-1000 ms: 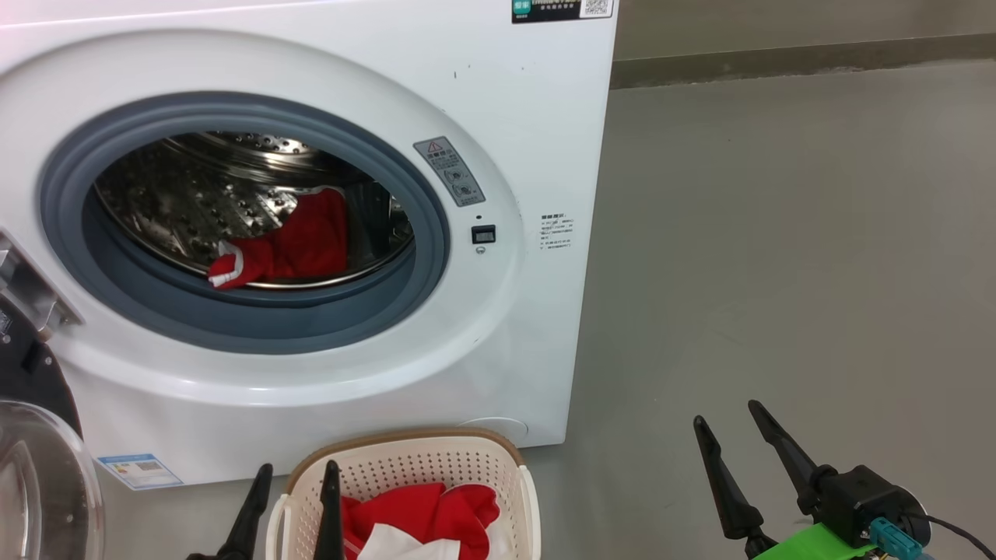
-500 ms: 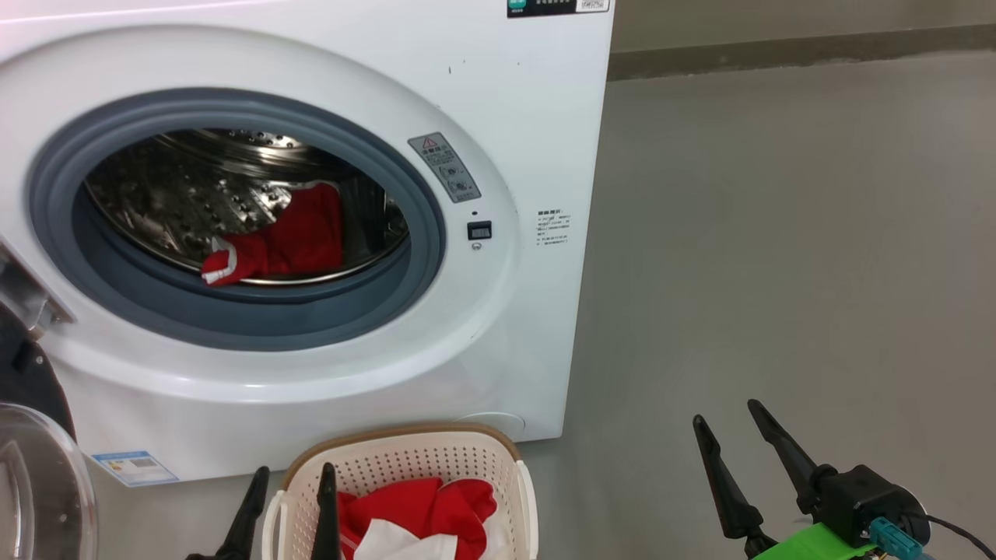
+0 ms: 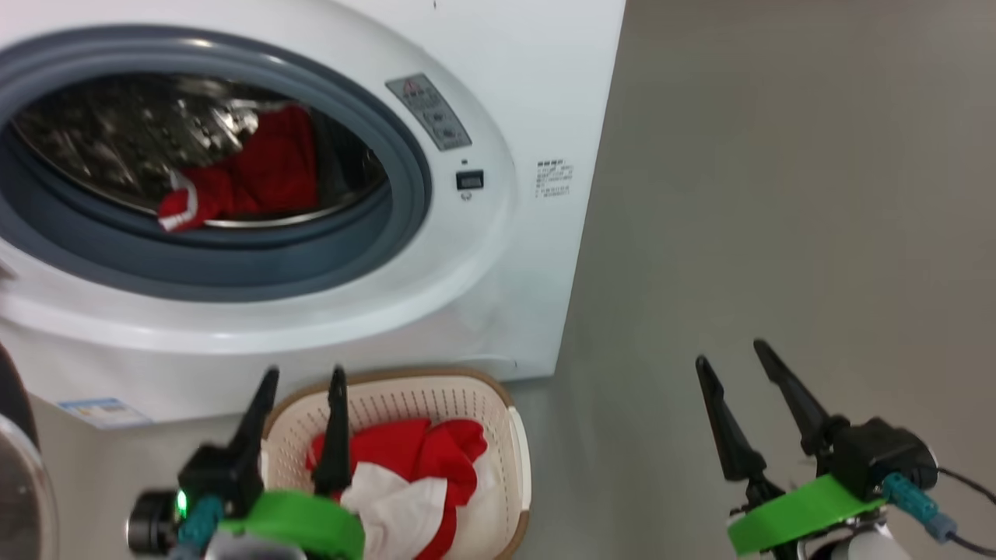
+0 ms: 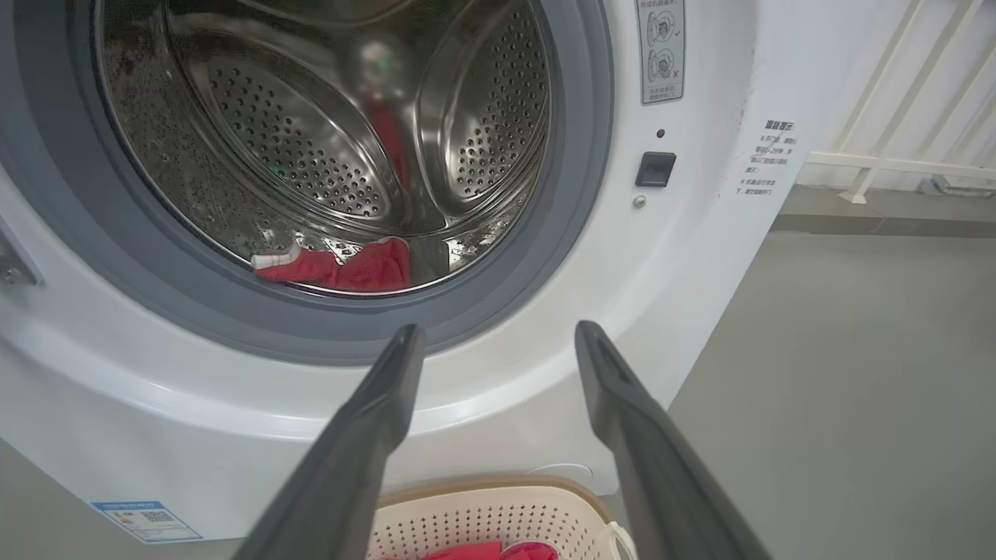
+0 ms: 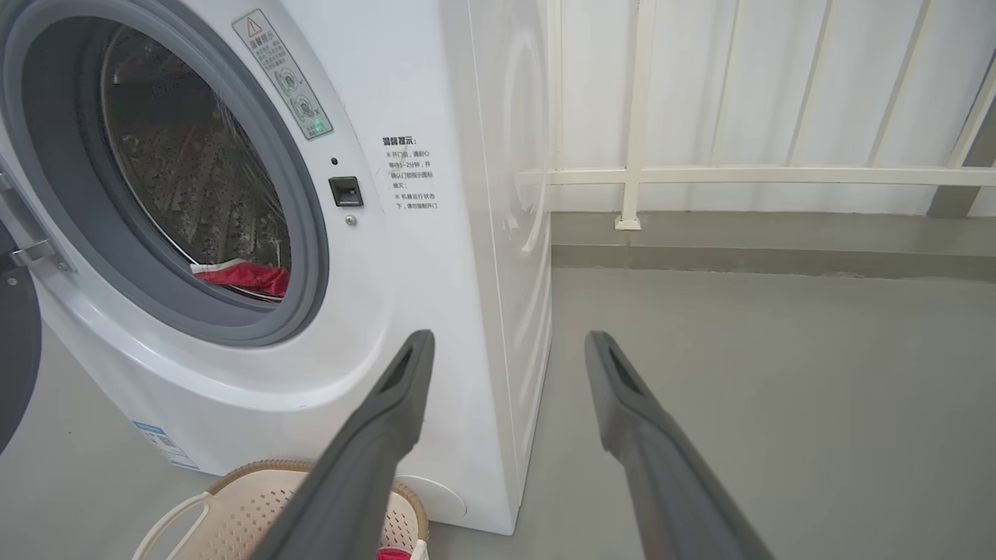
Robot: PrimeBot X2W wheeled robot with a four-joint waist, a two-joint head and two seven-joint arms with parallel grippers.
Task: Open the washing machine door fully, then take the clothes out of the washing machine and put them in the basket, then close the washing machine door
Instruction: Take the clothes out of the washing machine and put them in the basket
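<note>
**Both grippers spread and empty, one red garment lying in the drum**

Your left gripper [image 3: 303, 375] stands with its two fingers wide apart and nothing between them. Just below its fingertips sits the basket [image 3: 459, 404]. A red and white bundle [image 3: 405, 459] of the clothes is heaped inside it, close beside the gripper's right finger in the head view.

Ahead of this gripper and above it rises the washing machine [image 3: 529, 93]. Through its grey rubber ring [image 3: 233, 272] you can see a red garment [image 3: 264, 175] with white trim. It lies at the front bottom of the steel drum [image 4: 311, 155], well apart from the fingers. The washing machine door [image 5: 14, 358] is swung open, off to this gripper's left, with its black rim showing at the edge of the view.

Your right gripper [image 3: 731, 351] is spread just as wide and holds nothing. It hangs over bare grey floor [image 3: 778, 233], well apart from the clothes. The machine's right front corner and the basket lie to its left, and a white railing [image 5: 638, 117] stands ahead of it against the wall.
</note>
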